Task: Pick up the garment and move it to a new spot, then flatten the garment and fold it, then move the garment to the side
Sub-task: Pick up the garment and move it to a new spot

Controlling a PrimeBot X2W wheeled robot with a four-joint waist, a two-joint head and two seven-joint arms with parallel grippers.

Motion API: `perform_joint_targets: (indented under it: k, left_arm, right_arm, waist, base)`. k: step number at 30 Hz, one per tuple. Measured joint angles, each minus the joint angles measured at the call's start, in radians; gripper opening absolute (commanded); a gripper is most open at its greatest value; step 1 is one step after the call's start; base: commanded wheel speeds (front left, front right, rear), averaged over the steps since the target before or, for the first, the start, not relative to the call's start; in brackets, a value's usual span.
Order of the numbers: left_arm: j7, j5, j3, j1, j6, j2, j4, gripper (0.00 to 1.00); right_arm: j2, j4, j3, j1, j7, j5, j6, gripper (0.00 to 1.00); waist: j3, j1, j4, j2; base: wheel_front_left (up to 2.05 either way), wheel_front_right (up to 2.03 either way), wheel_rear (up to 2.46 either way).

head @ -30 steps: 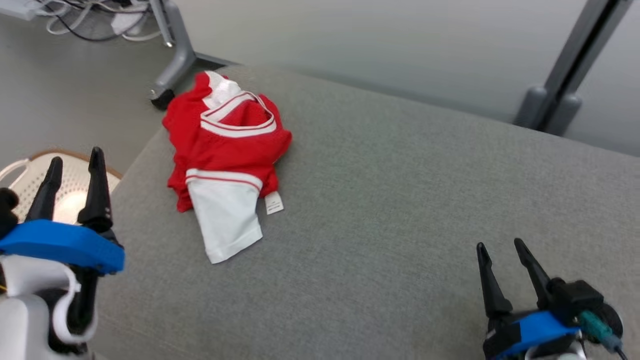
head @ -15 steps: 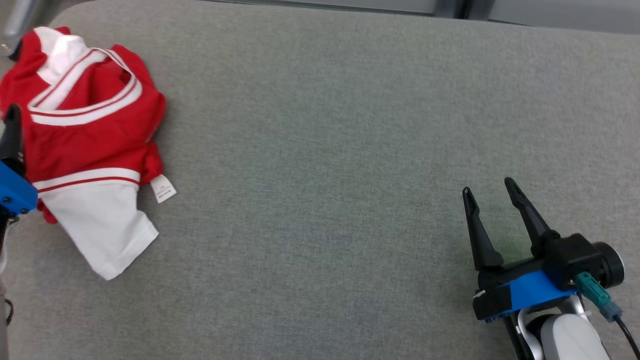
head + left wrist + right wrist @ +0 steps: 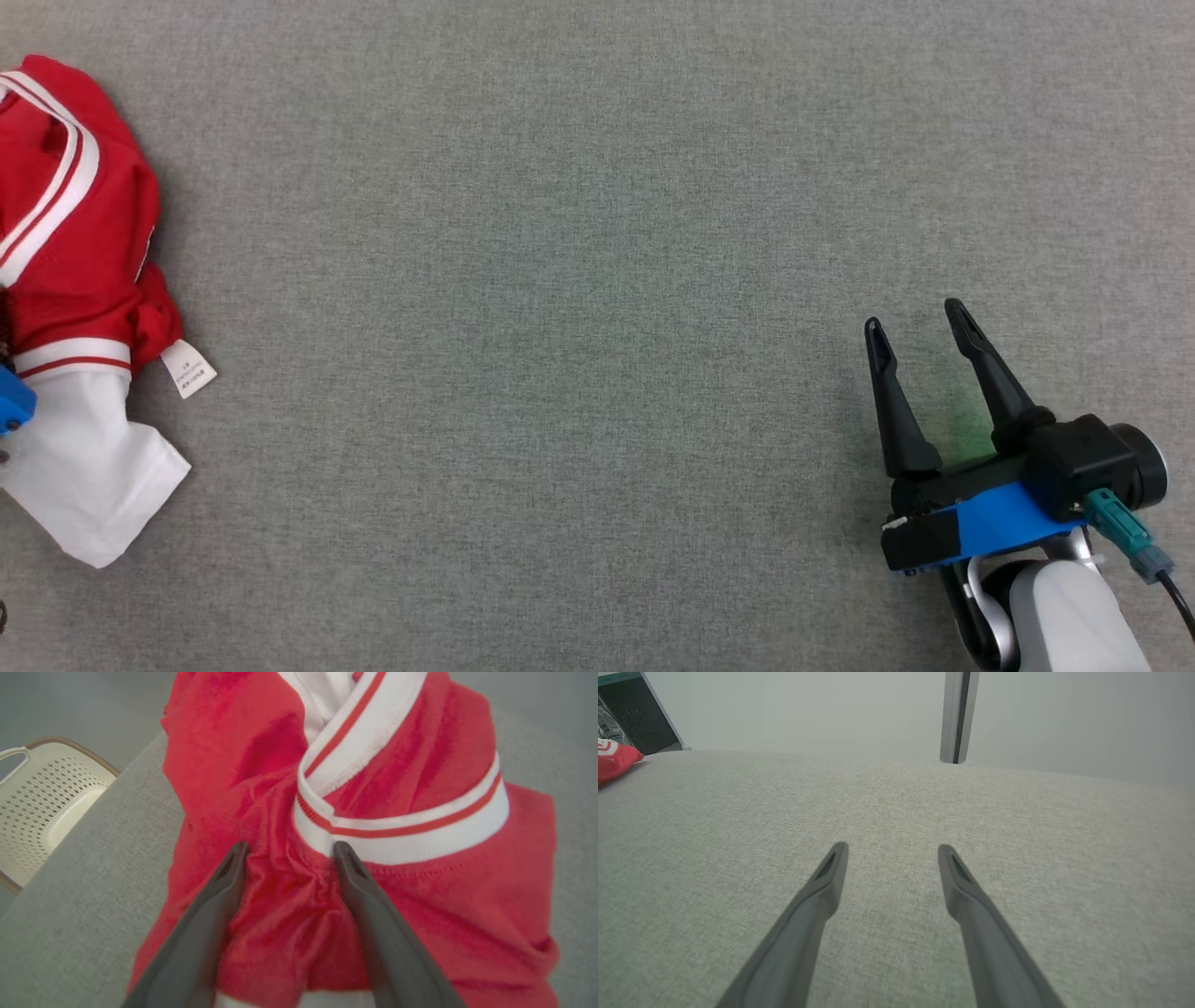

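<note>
The garment [image 3: 70,280] is a crumpled red shirt with white striped trim and a white sleeve, lying at the far left of the grey cushion [image 3: 560,280] in the head view. In the left wrist view my left gripper [image 3: 289,851] is open, its two fingers spread over a bunched fold of the garment [image 3: 420,896], tips pressed into the red cloth just below the white striped band. My right gripper [image 3: 915,322] stands open above bare cushion at the lower right, nothing between its fingers [image 3: 831,868]. A corner of the garment [image 3: 614,758] shows far left in the right wrist view.
A white perforated basket [image 3: 42,807] with a brown rim sits off the cushion's edge, left of the garment. A grey post [image 3: 957,716] stands against the pale wall beyond the cushion's far edge. A white label [image 3: 189,369] sticks out from the garment.
The head camera has swung right and down, so the garment slid to the picture's left edge. The left gripper has left most of the head view. The right gripper stays open.
</note>
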Motion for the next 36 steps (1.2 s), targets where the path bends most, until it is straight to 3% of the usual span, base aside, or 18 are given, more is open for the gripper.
perform_joint_targets:
  k: [1,5,8,15,19,27,36]
  left_arm:
    - [0.001,-0.005,-0.001,0.000,-0.001,-0.004,0.009,0.00]
    - [0.026,-0.027,-0.007,0.000,-0.019,-0.015,0.022,0.00]
    - [0.002,-0.020,-0.009,-0.012,-0.038,0.008,-0.009,0.00]
    - [-0.012,0.024,-0.061,-0.094,-0.087,0.065,-0.177,0.00]
    - [0.026,0.034,-0.126,-0.169,-0.112,0.065,-0.281,0.00]
    - [0.076,0.003,-0.263,-0.330,-0.150,-0.012,-0.387,0.00]
    - [0.083,-0.079,-0.386,-0.364,-0.166,-0.115,-0.457,0.00]
  right_arm:
    - [0.000,0.004,-0.001,0.000,-0.001,0.004,0.000,1.00]
    - [0.000,0.025,-0.007,-0.003,-0.013,0.020,0.000,1.00]
    - [0.000,0.047,-0.010,-0.002,-0.023,0.031,0.000,1.00]
    - [0.000,0.099,-0.013,0.027,-0.048,0.082,0.000,1.00]
    - [0.000,0.129,-0.021,0.062,-0.062,0.113,0.000,1.00]
    - [0.000,0.152,-0.033,0.114,-0.071,0.133,0.000,1.00]
    - [0.000,0.143,-0.008,0.130,-0.066,0.142,0.000,1.00]
  waist:
    - [-0.002,0.0000,-0.002,0.0000]
    - [-0.029,0.0000,0.000,0.0000]
    - [-0.065,-0.0001,0.007,0.0000]
    - [-0.191,-0.0003,0.034,0.0000]
    - [-0.275,-0.0005,0.043,0.0000]
    - [-0.400,-0.0005,0.002,0.0000]
    - [-0.421,-0.0002,-0.144,0.0000]
  base:
    - [0.00,0.00,0.00]
    - [0.00,0.00,0.00]
    - [0.00,0.00,0.00]
    - [0.00,0.00,0.00]
    - [0.00,0.00,0.00]
    - [0.00,0.00,0.00]
    - [0.00,0.00,0.00]
